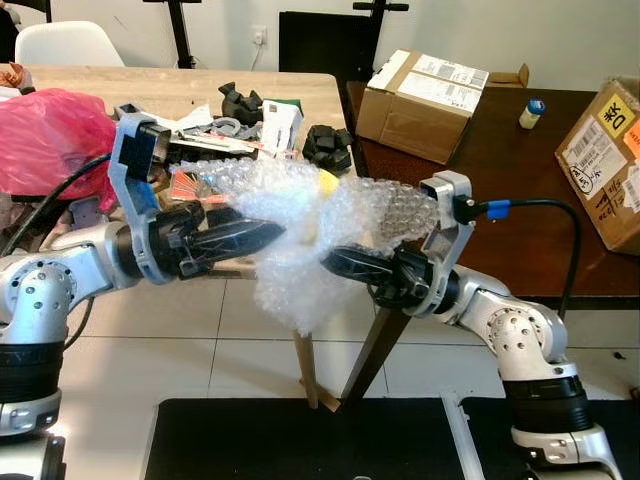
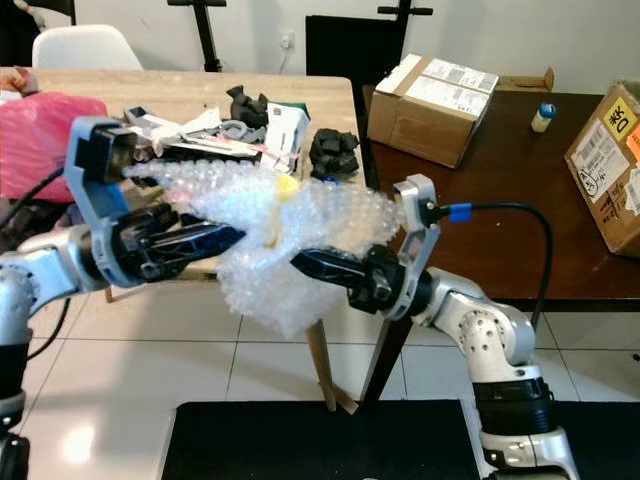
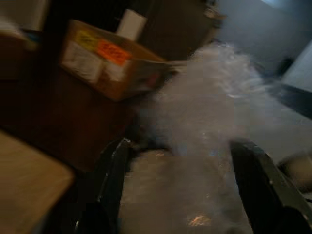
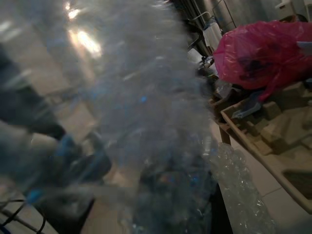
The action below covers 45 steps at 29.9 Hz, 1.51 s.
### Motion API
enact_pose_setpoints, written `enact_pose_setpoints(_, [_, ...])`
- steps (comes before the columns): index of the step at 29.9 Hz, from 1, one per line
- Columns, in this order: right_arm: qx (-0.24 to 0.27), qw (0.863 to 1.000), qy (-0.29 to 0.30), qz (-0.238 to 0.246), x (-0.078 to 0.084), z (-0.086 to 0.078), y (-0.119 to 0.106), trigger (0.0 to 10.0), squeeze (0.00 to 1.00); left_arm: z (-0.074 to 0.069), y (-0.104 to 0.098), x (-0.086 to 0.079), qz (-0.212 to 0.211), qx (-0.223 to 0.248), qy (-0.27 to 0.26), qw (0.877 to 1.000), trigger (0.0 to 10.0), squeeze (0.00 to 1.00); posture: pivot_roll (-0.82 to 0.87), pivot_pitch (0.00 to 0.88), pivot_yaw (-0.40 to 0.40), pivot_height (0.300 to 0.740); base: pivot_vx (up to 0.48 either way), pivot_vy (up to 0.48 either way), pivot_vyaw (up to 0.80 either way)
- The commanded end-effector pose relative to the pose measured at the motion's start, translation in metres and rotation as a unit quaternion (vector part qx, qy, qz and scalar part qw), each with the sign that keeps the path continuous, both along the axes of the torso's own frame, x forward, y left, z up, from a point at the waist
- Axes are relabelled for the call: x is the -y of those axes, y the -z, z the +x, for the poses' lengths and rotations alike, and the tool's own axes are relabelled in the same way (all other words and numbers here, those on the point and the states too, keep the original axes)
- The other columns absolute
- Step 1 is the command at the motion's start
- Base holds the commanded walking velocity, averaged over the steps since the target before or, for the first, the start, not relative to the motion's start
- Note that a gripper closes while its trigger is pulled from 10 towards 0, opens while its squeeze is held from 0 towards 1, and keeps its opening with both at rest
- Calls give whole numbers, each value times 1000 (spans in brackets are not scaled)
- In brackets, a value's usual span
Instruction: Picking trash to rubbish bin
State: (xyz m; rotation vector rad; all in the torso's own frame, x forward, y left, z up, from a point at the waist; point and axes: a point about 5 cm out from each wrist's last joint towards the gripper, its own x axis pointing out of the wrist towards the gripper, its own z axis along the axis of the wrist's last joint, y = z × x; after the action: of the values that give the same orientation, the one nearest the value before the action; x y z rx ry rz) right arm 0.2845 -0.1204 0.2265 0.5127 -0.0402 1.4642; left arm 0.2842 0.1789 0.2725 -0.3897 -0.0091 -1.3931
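So the bubble wrap (image 1: 300, 235) is up in the air past the bench (image 1: 190, 90) edge, left gripper (image 1: 268, 233) at 9 and right gripper (image 1: 335, 262) at 4, only the right one pinching it.

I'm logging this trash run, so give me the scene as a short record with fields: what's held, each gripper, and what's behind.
held item: bubble wrap, a crumpled clear bundle held in the air between both arms
left gripper: jaws open at the bundle's left side
right gripper: jaws pressed into the bundle's right side
behind, robot's left: light wooden table with a pink plastic bag and clutter
behind, robot's right: dark table with cardboard boxes
rubbish bin: cannot tell
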Motion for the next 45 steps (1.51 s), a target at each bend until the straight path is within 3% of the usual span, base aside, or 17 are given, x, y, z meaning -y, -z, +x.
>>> enact_pose_setpoints(1, [-3,1000,8,1,7,1,0,0,0,2,-6,-13,11,13,-32,999,10000,0,-18,132,-19,740,0,0,0])
enact_pose_setpoints(14, [-33,994,79,-71,45,4,26,0,0,-14,24,-62,131,-25,-77,988,10000,0,-15,138,-15,740,0,0,0])
enact_pose_setpoints(16, [-31,984,64,-165,42,-5,48,0,0,-24,53,-59,226,-52,-56,971,10000,0,-8,145,-4,740,0,0,0])
enact_pose_setpoints(17, [-31,984,64,-165,42,-5,48,0,0,-24,53,-59,226,-52,-56,971,10000,0,-8,145,-4,740,0,0,0])
enact_pose_setpoints(19, [-32,964,61,-256,39,-10,74,0,0,-38,91,-53,323,-80,-30,943,10000,0,-9,143,-2,740,0,0,0])
enact_pose_setpoints(23, [-34,948,62,-310,33,-14,96,0,0,-43,124,-46,379,-99,-40,919,10000,0,-11,141,3,740,0,0,0])
enact_pose_setpoints(24, [-29,932,53,-357,31,-18,112,0,0,-43,141,-40,397,-102,-58,910,10000,0,-11,141,3,740,0,0,0])
enact_pose_setpoints(26, [-13,871,38,-489,36,-30,157,0,0,-44,180,-24,407,-125,-122,896,10000,0,-13,140,7,740,0,0,0])
enact_pose_setpoints(28, [-13,871,38,-489,36,-30,157,0,0,-44,180,-24,407,-125,-122,896,10000,0,-13,140,7,740,0,0,0])
enact_pose_setpoints(29, [-12,843,77,-533,43,-30,180,0,0,-44,207,-20,412,-150,-183,880,10000,0,-18,133,5,740,0,0,0])
enact_pose_setpoints(31, [-18,835,99,-540,44,-30,187,0,0,-45,217,-20,418,-156,-203,872,10000,0,-18,133,5,740,0,0,0])
enact_pose_setpoints(32, [-49,807,178,-562,54,-27,207,0,0,-46,245,-20,413,-200,-268,847,10000,0,-8,124,-10,740,0,0,0])
enact_pose_setpoints(34, [-60,795,199,-570,58,-27,214,0,0,-46,254,-19,405,-217,-289,840,10000,0,-8,122,-11,740,0,0,0])
enact_pose_setpoints(35, [-74,778,214,-586,62,-31,224,0,0,-48,269,-22,410,-241,-315,821,10000,0,-12,125,-12,740,0,0,0])
enact_pose_setpoints(40, [-115,757,255,-591,67,-38,241,0,0,-53,290,-27,426,-257,-361,788,10000,0,-14,122,-10,740,0,0,0])
enact_pose_setpoints(43, [-178,714,374,-565,74,-42,257,0,0,-58,307,-32,407,-306,-446,736,10000,0,-29,114,9,740,0,0,0])
enact_pose_setpoints(45, [-191,701,403,-556,76,-43,260,0,0,-59,311,-31,406,-316,-461,723,10000,0,-29,114,9,740,0,0,0])
